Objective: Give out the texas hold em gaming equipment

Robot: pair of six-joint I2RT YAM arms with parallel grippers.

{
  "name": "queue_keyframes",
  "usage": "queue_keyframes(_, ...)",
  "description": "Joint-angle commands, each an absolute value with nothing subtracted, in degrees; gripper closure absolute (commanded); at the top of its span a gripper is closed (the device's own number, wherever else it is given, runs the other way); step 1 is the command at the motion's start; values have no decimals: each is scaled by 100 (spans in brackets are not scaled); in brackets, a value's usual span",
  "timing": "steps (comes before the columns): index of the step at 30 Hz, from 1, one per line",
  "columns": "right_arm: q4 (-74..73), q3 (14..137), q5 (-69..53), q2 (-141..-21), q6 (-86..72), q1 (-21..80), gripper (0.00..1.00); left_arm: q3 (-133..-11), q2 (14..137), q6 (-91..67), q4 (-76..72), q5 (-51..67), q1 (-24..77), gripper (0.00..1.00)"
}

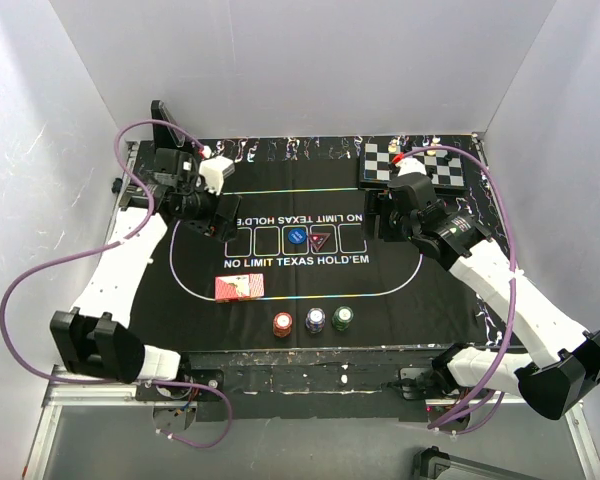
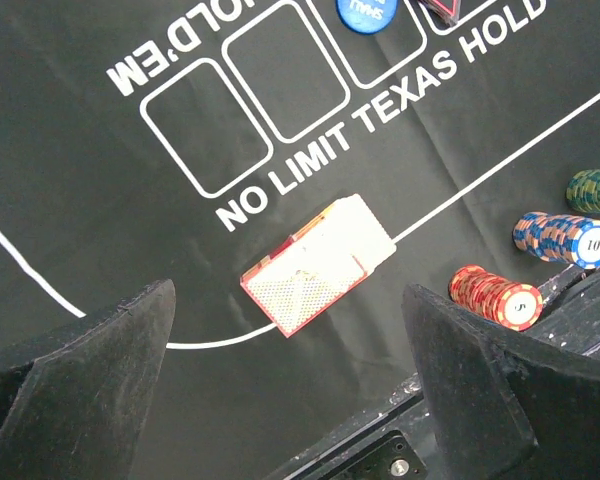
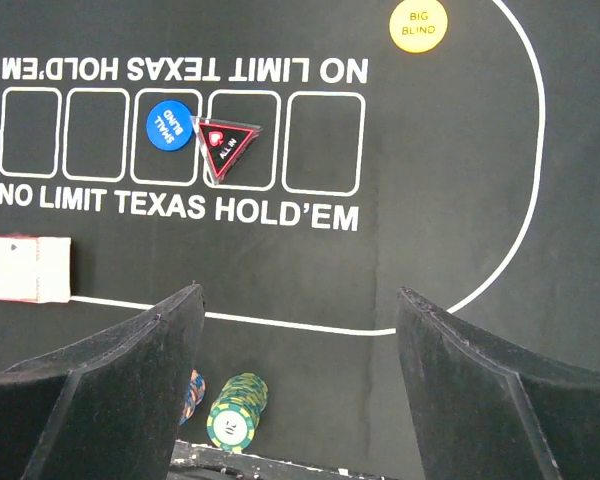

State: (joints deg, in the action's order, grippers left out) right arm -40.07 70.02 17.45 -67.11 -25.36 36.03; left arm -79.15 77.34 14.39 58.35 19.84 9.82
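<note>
Top external view: both arms reach from the near edge over the black mat (image 1: 430,290). The left gripper (image 1: 223,214) is poised at the left end of the printed card boxes, the right gripper (image 1: 385,215) at the right end, just in front of the chessboard (image 1: 415,165). The wrist views show each pair of jaws spread wide, holding nothing.

The mat reads "NO LIMIT TEXAS HOLD'EM" twice. The blue button (image 3: 171,126) says "SMALL BLIND", the red triangular marker (image 3: 226,147) "ALL IN", with one corner toward the near edge, and the yellow button (image 3: 418,27) "BIG BLIND".

The deck of red-backed cards (image 1: 239,288) lies flat across the white oval line, left of centre, its long axis running left to right. The red chips (image 1: 283,324), purple chips (image 1: 315,320) and green chips (image 1: 342,318) are stacked in a row by the near edge.
</note>
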Motion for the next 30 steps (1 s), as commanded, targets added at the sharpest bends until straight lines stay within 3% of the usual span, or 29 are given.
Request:
queue_keyframes(1, -3911, 7014, 1995, -6627, -2505, 3612, 16, -8199, 8111, 1467, 5660, 1881, 1326, 2)
queue_keyframes(30, -3902, 6671, 2171, -6522, -3146, 3454, 19, -10195, 11952, 2329, 4667, 2171, 2645, 2)
